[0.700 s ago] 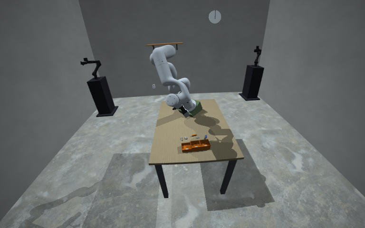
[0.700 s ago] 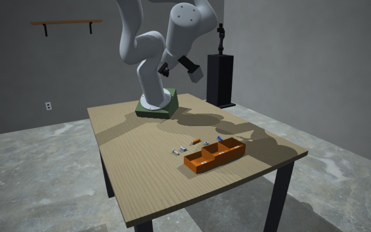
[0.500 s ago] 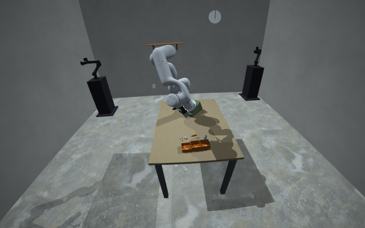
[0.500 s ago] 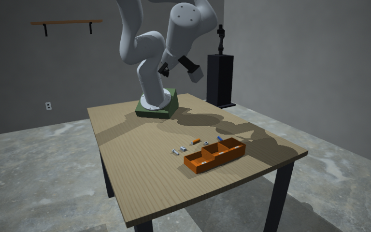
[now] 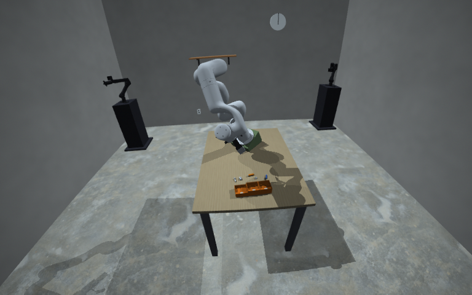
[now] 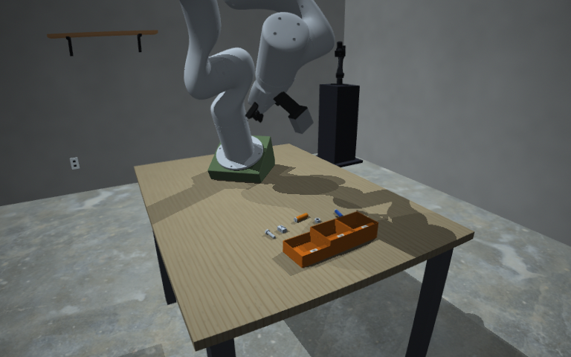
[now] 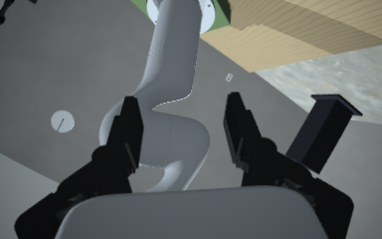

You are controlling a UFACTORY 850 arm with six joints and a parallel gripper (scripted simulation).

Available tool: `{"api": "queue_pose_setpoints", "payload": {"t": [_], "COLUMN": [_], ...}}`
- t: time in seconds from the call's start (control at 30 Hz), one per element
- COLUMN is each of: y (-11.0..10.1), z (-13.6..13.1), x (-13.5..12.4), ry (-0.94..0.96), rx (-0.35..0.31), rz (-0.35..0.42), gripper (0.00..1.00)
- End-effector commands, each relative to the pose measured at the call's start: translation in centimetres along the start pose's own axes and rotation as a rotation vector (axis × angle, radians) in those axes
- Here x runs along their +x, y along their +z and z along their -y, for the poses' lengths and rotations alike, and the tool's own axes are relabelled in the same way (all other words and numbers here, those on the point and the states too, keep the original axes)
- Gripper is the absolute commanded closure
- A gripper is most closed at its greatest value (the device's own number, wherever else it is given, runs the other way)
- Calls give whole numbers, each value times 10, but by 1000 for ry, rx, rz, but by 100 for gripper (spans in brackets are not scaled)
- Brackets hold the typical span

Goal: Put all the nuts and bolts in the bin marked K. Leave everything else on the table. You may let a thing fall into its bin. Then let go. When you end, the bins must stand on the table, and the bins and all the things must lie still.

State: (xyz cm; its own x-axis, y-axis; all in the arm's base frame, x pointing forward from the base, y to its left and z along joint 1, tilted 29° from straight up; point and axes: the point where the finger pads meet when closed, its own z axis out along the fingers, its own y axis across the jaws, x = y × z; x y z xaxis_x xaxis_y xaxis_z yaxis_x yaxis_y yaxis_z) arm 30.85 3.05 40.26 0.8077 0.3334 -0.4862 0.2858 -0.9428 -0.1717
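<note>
Exterior view: white arm [image 6: 229, 113] folded high over its green base [image 6: 265, 166] at the far end of the desk [image 6: 218, 269], upper middle of frame. Gripper [image 6: 257, 112] hangs in the air well above the desk, well apart from all the parts. Wrist view shows both black fingers apart with only the arm's own body and the grey wall seen between them; gripper is part open, grasping nothing.

Orange bin row [image 6: 320, 252], three compartments in a line, sits on the desk right of centre in the frame. Small white labels on its near wall; letters too small to read, so cannot tell which is K. Insides look bare from this angle.

Loose parts lie on the desk just beyond the bins, none inside:
- bolt [image 6: 269, 233], silver, furthest left.
- nut [image 6: 282, 228], silver, just right of the bolt.
- orange cylinder [image 6: 301, 217], lying flat, further back.
- second nut [image 6: 317, 220], small and silver, right of the cylinder, near the bin wall.
- blue piece [image 6: 337, 213], close to the far corner of the bins.

Top view: same cluster at frame centre, bin row [image 5: 253, 189] below the parts, arm's shadow falling across the right side of the desk [image 5: 216, 194].
</note>
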Motion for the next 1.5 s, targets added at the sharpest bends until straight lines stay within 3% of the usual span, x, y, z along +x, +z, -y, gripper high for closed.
{"api": "queue_pose_setpoints", "payload": {"t": [0.0, 0.33, 0.47, 0.5, 0.6, 0.77, 0.9, 0.97, 1.03, 1.23, 1.47], "y": [15, 61, 66, 64, 67, 67, 64, 64, 59, 53, 42], "z": [-15, -61, -66, -61, -70, -73, -74, -74, -71, -64, -37], "x": [17, 69, 75, 81, 78, 84, 93, 93, 104, 115, 139], "ry": [0, 0, 0, 18, 99, 185, 249, 249, 295, 348, 388], "rx": [0, 0, 0, -23, -146, -276, -371, -371, -438, -508, -531], "rz": [0, 0, 0, -40, -50, -124, -211, -211, -297, -445, -692], "gripper": [93, 93, 93, 93, 93, 93, 93, 93, 93, 93, 93]}}
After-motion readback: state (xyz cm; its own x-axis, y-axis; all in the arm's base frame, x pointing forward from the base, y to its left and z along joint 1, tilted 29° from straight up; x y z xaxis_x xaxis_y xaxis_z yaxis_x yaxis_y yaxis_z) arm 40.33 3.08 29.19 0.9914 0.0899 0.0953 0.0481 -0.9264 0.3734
